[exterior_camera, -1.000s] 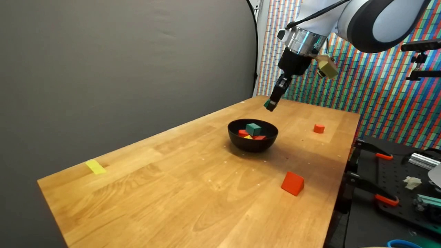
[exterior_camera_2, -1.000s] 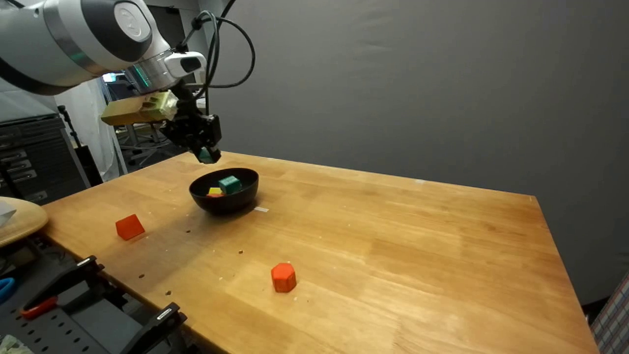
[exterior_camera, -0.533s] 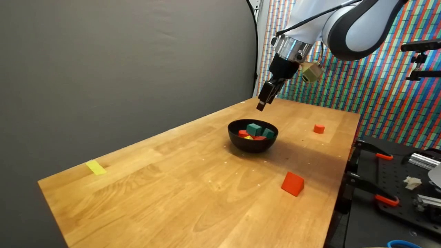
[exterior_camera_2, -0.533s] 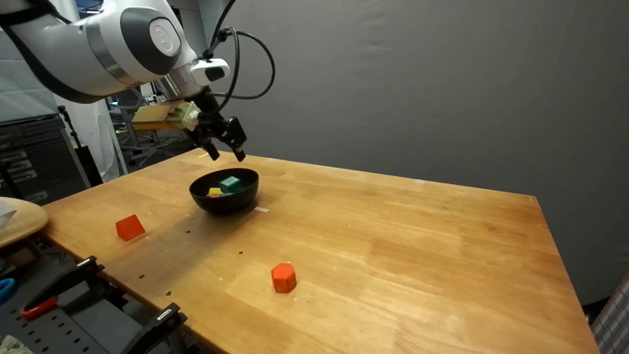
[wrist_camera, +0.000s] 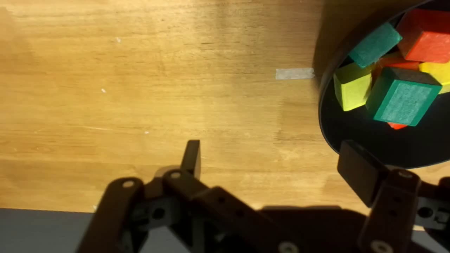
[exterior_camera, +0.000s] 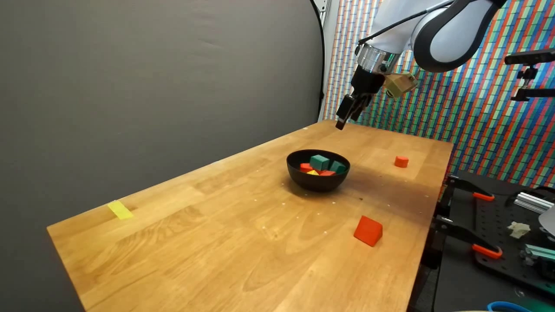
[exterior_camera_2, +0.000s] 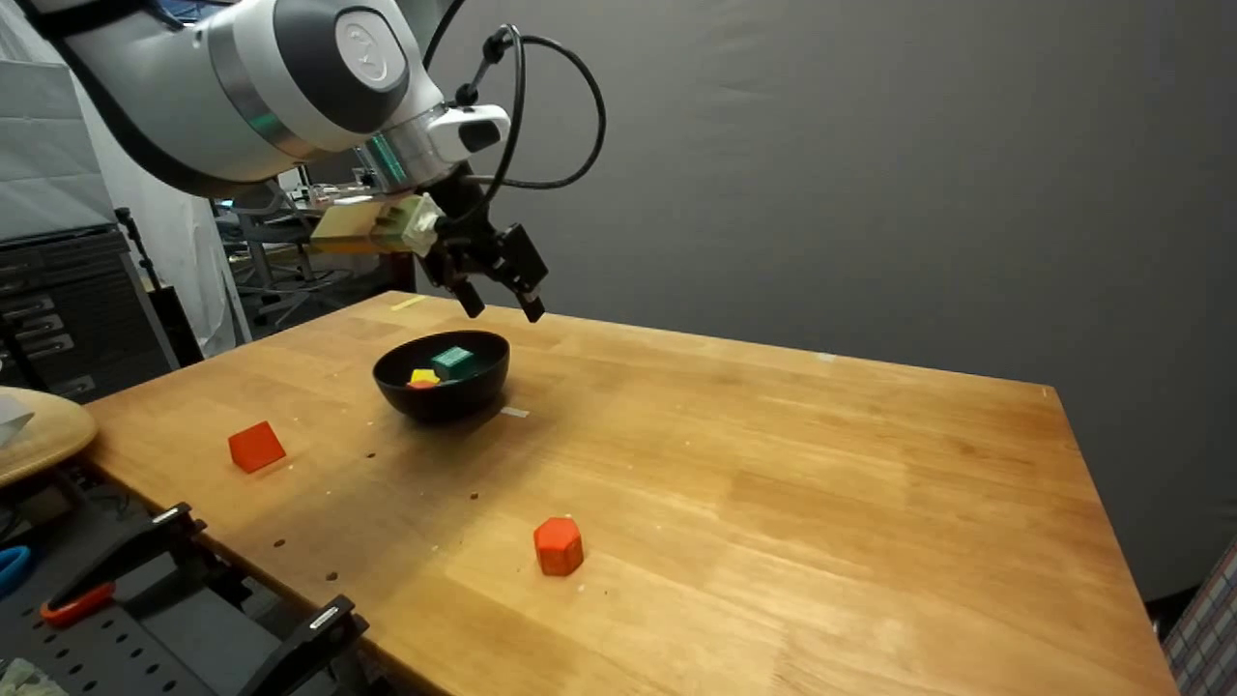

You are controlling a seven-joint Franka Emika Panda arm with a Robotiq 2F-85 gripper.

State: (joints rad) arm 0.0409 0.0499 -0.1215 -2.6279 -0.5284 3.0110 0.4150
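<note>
Gripper (wrist_camera: 276, 163) hangs above the surface (wrist_camera: 211, 88), fingers spread wide and nothing between them: released, touching no visible piece. Black bowl (exterior_camera: 318, 184) sits right of centre in an exterior view, below the gripper and apart from it; in the wrist view it fills the upper right, holding a large green block (wrist_camera: 404, 96), a second green block (wrist_camera: 374, 45), a yellow-green block (wrist_camera: 352, 91), a red block (wrist_camera: 429, 44) and a yellow block (wrist_camera: 437, 73), with more red beneath. Outside it, well apart: red wedge (exterior_camera: 367, 232), lower right in an exterior view, and red hexagonal block (exterior_camera_2: 558, 547), lower middle in an exterior view. Step in hand, judged from this layout: the changeover between setting a piece into the bowl and fetching another. Next move likely calls for keeping the spread fingers clear of the bowl's rim, then centring over one of the two red pieces and coming down around it; the hexagonal block's flat sides should grip better than the wedge's slope. Writing: round emblem (exterior_camera_2: 369, 46) on the arm (exterior_camera_2: 179, 121), upper left of an exterior view, too faint to read; pale panel (wrist_camera: 406, 102) on the large green block and yellow strip (exterior_camera: 120, 209) at lower left carry no legible letters.
</note>
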